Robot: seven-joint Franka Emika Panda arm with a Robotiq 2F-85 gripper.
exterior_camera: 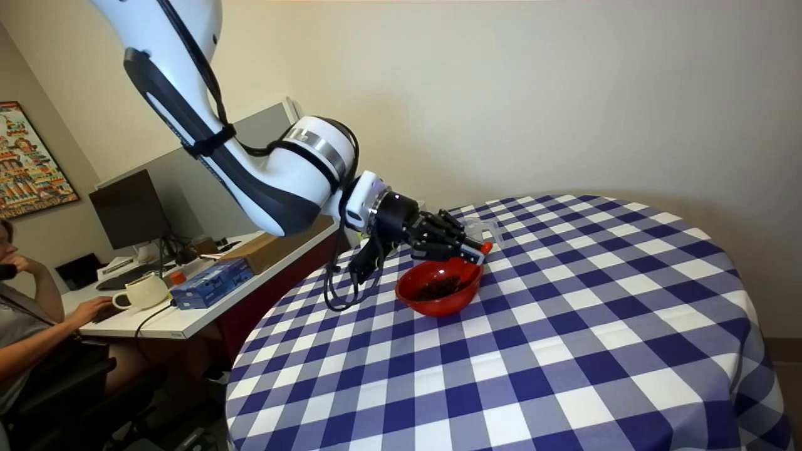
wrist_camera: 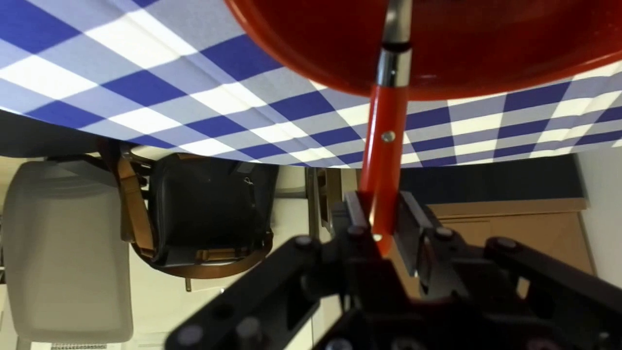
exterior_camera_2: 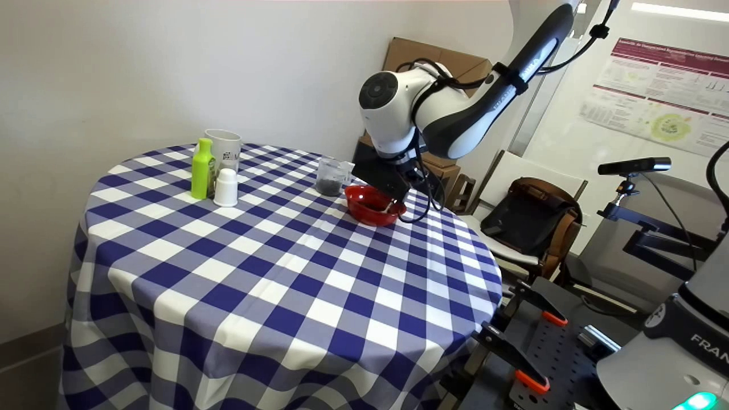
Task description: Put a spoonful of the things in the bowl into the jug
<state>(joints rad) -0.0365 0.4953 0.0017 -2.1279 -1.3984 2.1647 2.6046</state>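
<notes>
The red bowl (exterior_camera: 442, 307) stands on the checked tablecloth with dark small things (exterior_camera: 438, 288) inside; it also shows in an exterior view (exterior_camera_2: 373, 217) and, in part, in the wrist view (wrist_camera: 486, 78). My gripper (wrist_camera: 381, 206) is shut on the red handle of a spoon (wrist_camera: 386, 116). The spoon's metal neck reaches over the bowl's rim into it; its scoop is out of the wrist view. In an exterior view the gripper (exterior_camera: 474, 249) is at the bowl's rim. The clear jug (exterior_camera_2: 332, 175), dark stuff at its bottom, stands close beside the bowl; it shows partly behind the gripper (exterior_camera: 492, 228).
A green bottle (exterior_camera_2: 201, 171), a large white cup (exterior_camera_2: 225, 142) and a small white container (exterior_camera_2: 226, 189) stand together on the table (exterior_camera_2: 273, 256). A chair with a black bag (exterior_camera_2: 524, 216) and cardboard boxes (exterior_camera_2: 441, 162) are beyond the table edge. A person sits at a desk (exterior_camera: 182, 319).
</notes>
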